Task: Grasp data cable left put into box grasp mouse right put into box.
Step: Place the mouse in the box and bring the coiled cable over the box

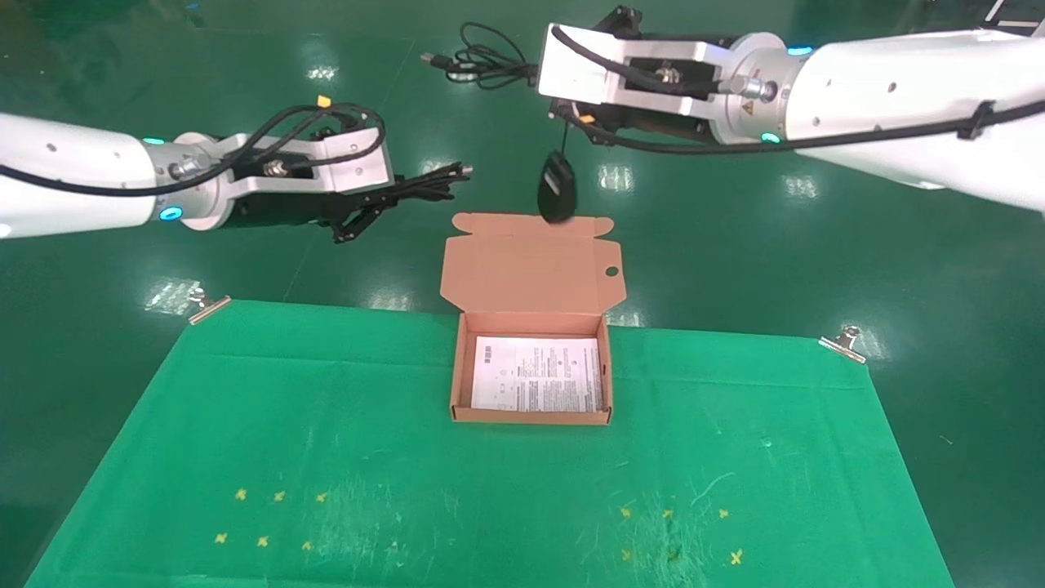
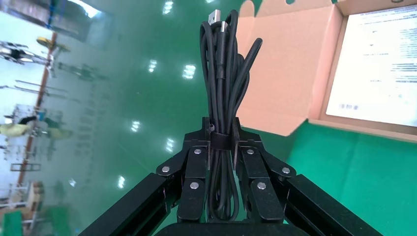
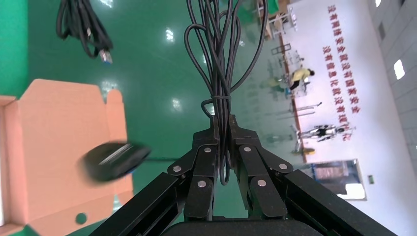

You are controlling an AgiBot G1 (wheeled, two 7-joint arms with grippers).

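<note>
Green cloth (image 1: 326, 425) clipped over a glossy green floor carries the box (image 1: 457, 384), which sits open with its flap lid laid back and only the white printed sheet (image 1: 535, 384) inside, so by my reading neither item has been delivered yet: both are picked up and both drops remain.

Left gripper (image 1: 384, 204) is pinched on the data cable (image 1: 424, 184) at the bundle's tied middle; in the left wrist view the fingers (image 2: 196, 167) press in from both sides of the tie. The bundle's long axis runs straight out ahead of the fingertips, plug ends leading, aimed toward the lid, with the box beyond and below the tips.

Right gripper (image 1: 575, 114) is closed on the gathered cord (image 3: 221, 73) rather than on the body, so the mouse (image 1: 558, 188) dangles below the fingers on a short length of cord, hanging nearly upright, long axis vertical, just over the lid's far edge. Loose loops of cord fan out beyond the fingertips with the USB plug at their far end
</note>
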